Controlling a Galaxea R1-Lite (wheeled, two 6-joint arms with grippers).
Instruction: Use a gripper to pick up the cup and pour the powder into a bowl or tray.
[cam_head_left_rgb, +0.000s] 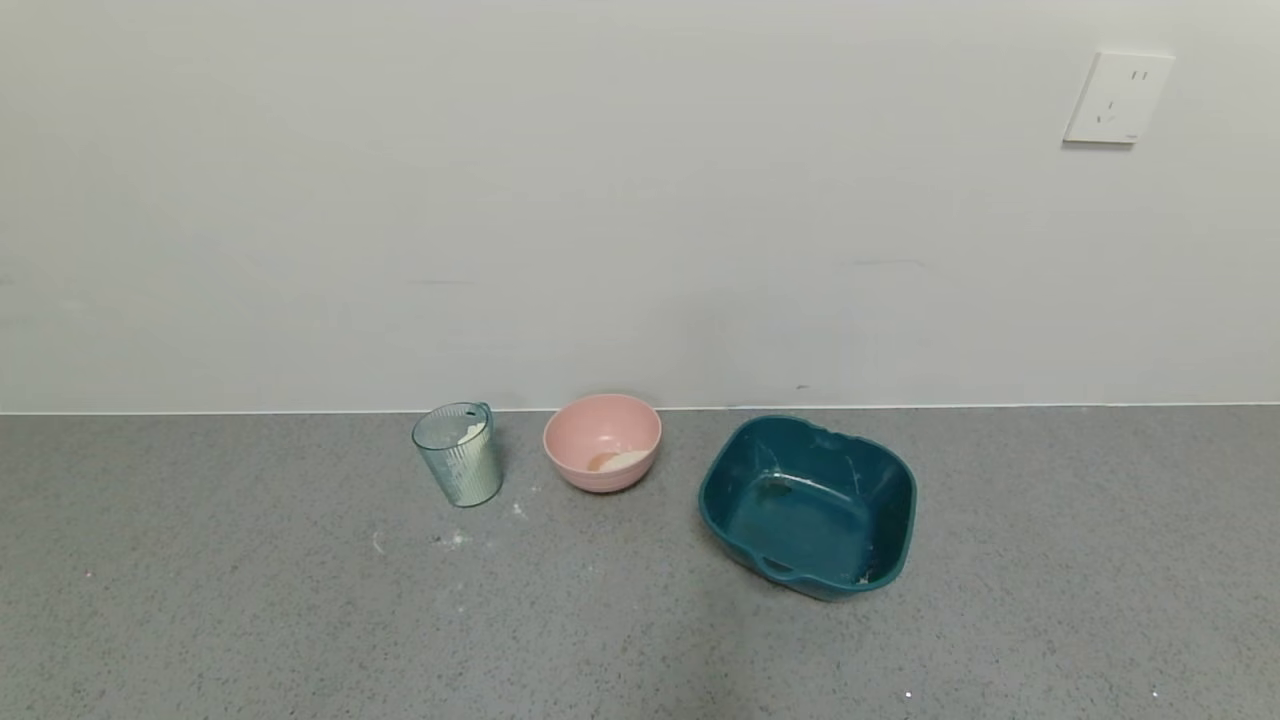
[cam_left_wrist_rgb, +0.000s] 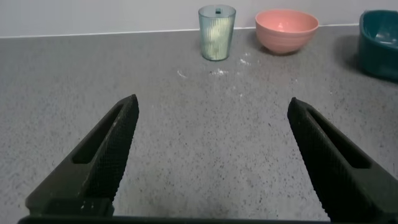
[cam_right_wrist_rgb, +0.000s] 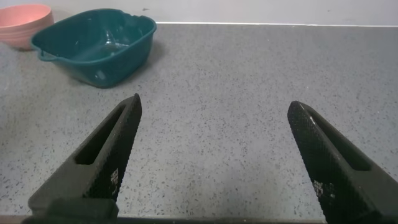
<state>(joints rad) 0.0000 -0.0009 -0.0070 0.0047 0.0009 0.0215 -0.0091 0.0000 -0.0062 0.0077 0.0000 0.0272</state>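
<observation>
The ribbed pale blue-green cup (cam_head_left_rgb: 458, 454) stands upright near the wall with white powder (cam_head_left_rgb: 470, 434) inside; it also shows in the left wrist view (cam_left_wrist_rgb: 217, 32). The pink bowl (cam_head_left_rgb: 602, 441) stands just right of the cup, with a brownish spot and a little white powder in its bottom; the left wrist view shows it too (cam_left_wrist_rgb: 286, 30). Neither arm shows in the head view. My left gripper (cam_left_wrist_rgb: 211, 109) is open and empty over the counter, well short of the cup. My right gripper (cam_right_wrist_rgb: 213, 107) is open and empty, away from the tub.
A dark teal squarish tub (cam_head_left_rgb: 808, 505) stands right of the bowl, seen also in the right wrist view (cam_right_wrist_rgb: 96, 43). Spilled powder specks (cam_head_left_rgb: 452, 539) lie on the grey speckled counter (cam_head_left_rgb: 250, 620) before the cup. A white wall with a socket (cam_head_left_rgb: 1117, 97) stands behind.
</observation>
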